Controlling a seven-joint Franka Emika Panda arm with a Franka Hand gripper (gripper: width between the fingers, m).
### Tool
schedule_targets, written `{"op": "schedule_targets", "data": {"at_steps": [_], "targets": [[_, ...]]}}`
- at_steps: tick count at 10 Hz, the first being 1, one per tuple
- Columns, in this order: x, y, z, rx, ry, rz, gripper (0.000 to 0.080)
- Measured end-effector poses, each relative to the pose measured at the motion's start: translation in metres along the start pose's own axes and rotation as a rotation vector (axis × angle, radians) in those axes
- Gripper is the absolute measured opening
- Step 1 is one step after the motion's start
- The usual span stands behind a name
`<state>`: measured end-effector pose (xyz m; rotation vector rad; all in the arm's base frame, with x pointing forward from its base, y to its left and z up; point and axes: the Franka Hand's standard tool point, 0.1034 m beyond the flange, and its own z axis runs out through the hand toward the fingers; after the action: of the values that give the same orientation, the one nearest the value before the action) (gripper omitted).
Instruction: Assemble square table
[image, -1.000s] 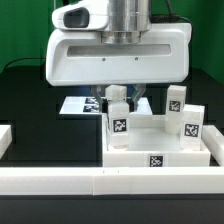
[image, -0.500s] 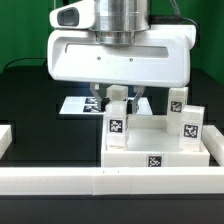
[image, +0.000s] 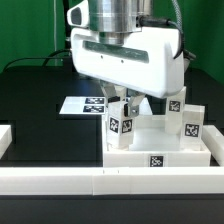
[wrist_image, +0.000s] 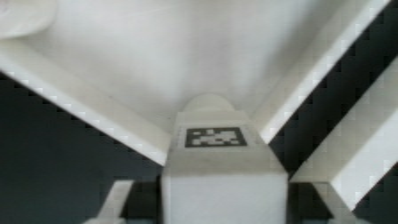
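Gripping a leg over the tabletop, the tool has its fingertips partly hidden by the leg.

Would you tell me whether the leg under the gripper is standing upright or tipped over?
Upright: the leg stands tall on the tabletop, tag facing the exterior camera, its top between the fingers of the gripper.

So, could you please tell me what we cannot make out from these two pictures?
- Hand: in the exterior view the leg partly hides its fingertips; whether the fingers actually clamp the leg is unclear.
- Tabletop: its far side is partly hidden behind the standing legs.
- Marker board: partly covered by the fingers and the leg.
- Wrist view: blurred, and cropped so only one leg's tagged end shows.
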<state>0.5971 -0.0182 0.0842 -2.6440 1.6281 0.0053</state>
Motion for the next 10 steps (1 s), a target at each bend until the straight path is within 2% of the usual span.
{"op": "schedule_targets", "data": {"at_steps": [3, 4, 5, 6, 7, 10], "targets": [[-0.0001, -0.0004, 0.0008, 0.003, -0.004, 0.060, 0.0314], [0.0000, -0.0002, 0.0009, 0.002, -0.004, 0.028, 0.0528], [0.0015, 0.0005, 0.0008, 0.003, -0.004, -0.022, 0.0528], [0.0024, 0.0011, 0.0008, 0.002, -0.003, -0.094, 0.0612], [0.0022, 0.0011, 0.0011, 0.002, -0.003, -0.165, 0.0641], [0.0031, 0.0020, 0.0013, -0.001, -0.003, -0.377, 0.0648]]}}
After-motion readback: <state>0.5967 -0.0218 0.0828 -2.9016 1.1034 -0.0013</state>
